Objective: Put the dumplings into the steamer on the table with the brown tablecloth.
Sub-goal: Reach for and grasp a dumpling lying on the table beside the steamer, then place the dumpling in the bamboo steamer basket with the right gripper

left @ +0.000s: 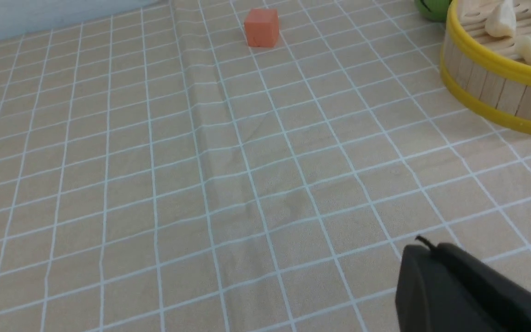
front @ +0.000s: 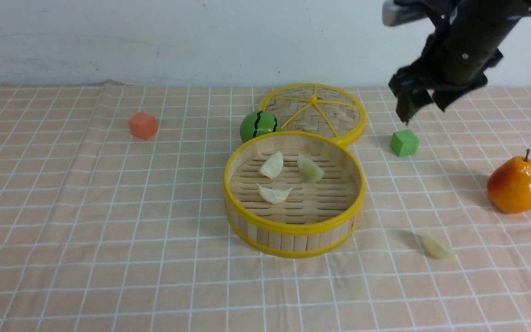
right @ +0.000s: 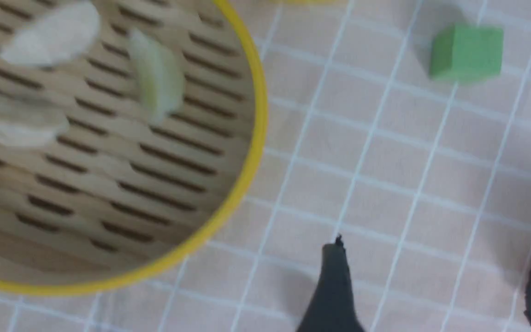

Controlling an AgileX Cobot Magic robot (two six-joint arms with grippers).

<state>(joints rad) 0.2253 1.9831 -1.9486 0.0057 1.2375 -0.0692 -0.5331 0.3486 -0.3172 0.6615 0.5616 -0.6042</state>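
Three dumplings (front: 272, 165) are lying in the steamer (front: 293, 228); the fourth dumpling (front: 437, 246) is waiting for you on the brown tablecloth (front: 109, 207) near it. Your right gripper (front: 424, 108) is hovering spread and empty, your left gripper (left: 424, 251) seemingly resting pressed together

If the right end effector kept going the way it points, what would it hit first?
Probably bare cloth: the right end effector points down at the tan white-gridded tablecloth, between the round yellow-rimmed bamboo steamer and the green cube; depth is unclear.

right gripper (front: 424, 113) raised, fingers (right: 334, 276) spread (empty)
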